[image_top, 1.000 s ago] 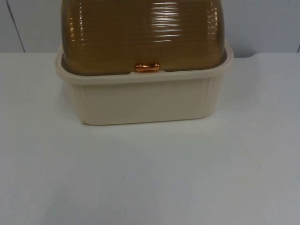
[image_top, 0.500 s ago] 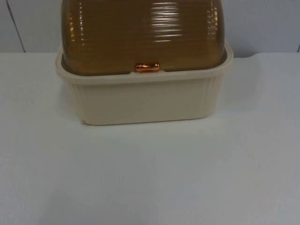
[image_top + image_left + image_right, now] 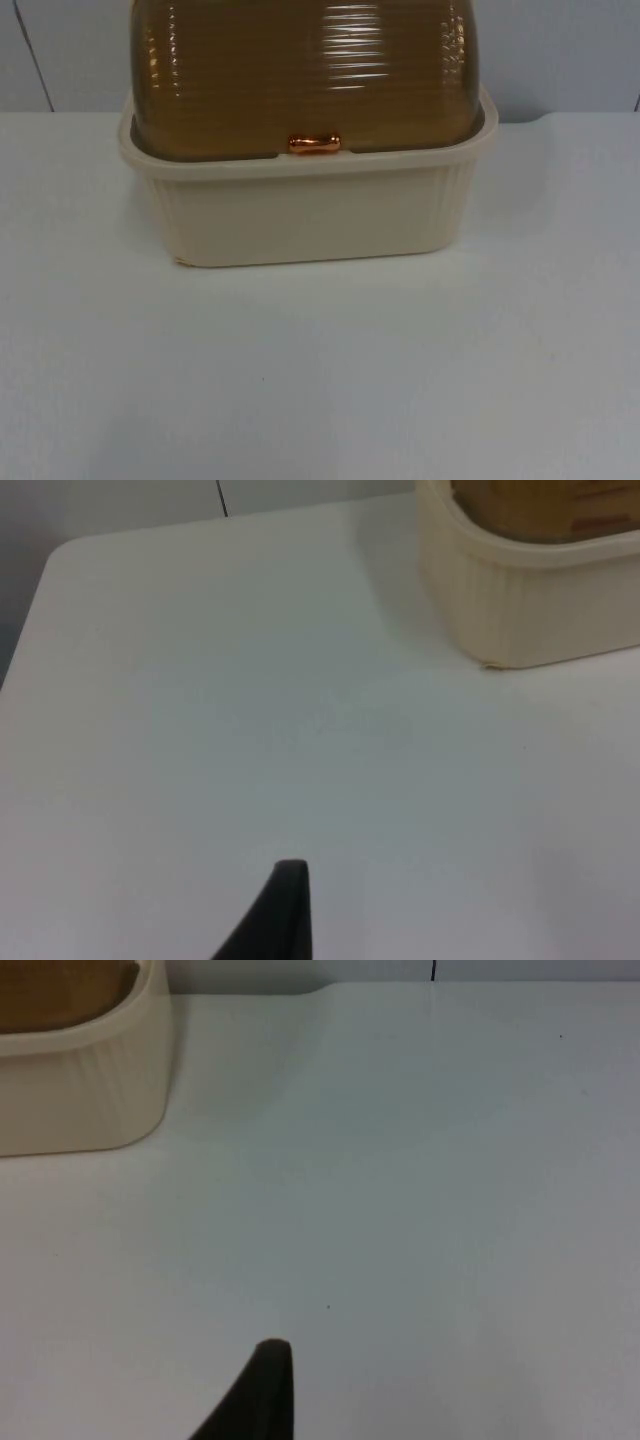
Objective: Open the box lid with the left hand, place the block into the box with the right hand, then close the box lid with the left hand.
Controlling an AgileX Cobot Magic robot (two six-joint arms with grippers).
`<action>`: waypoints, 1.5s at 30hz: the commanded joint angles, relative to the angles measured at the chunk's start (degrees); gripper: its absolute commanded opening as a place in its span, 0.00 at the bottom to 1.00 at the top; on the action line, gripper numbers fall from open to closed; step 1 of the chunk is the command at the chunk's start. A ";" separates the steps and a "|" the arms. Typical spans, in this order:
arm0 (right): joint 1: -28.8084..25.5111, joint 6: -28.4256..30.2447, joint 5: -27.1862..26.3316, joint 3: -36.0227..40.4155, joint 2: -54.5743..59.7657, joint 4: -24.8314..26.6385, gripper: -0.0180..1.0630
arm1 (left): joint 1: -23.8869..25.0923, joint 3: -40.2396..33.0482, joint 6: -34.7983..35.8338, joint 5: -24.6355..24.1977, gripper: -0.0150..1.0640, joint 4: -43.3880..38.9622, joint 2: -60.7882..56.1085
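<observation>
A cream ribbed box (image 3: pixel 300 215) stands at the back middle of the white table. Its brown see-through domed lid (image 3: pixel 300 70) is down on the rim, with a small copper handle (image 3: pixel 314 143) at its front edge. What lies inside cannot be made out through the lid. My left gripper (image 3: pixel 285 910) hangs over bare table, left of and nearer than the box's corner (image 3: pixel 530 610). My right gripper (image 3: pixel 262 1390) hangs over bare table on the other side, with the box's right corner (image 3: pixel 80 1090) ahead of it. Neither gripper touches anything.
The white table top (image 3: pixel 320 380) stretches out in front of the box and to both sides. A grey partition wall (image 3: pixel 560 50) closes it off behind the box. The table's left edge (image 3: pixel 30 630) runs close to the left arm.
</observation>
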State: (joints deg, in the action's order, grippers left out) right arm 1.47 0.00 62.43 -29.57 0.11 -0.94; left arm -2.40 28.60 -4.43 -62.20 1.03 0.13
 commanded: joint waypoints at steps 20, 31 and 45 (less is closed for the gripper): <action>-0.11 0.62 -0.64 0.13 -0.11 -0.03 0.99 | -0.16 -0.23 0.85 0.64 0.99 -0.10 -0.13; -0.11 0.62 -0.64 0.13 -0.11 0.07 0.99 | -0.16 -0.23 0.85 0.64 0.99 -0.20 -0.13; -0.11 0.62 -0.64 0.13 -0.11 0.07 0.99 | 4.15 -0.23 0.82 0.64 0.99 -0.59 -0.13</action>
State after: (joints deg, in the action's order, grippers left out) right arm 1.47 0.00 62.43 -29.57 0.11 -0.94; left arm 1.45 28.60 -4.06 -62.20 0.71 0.13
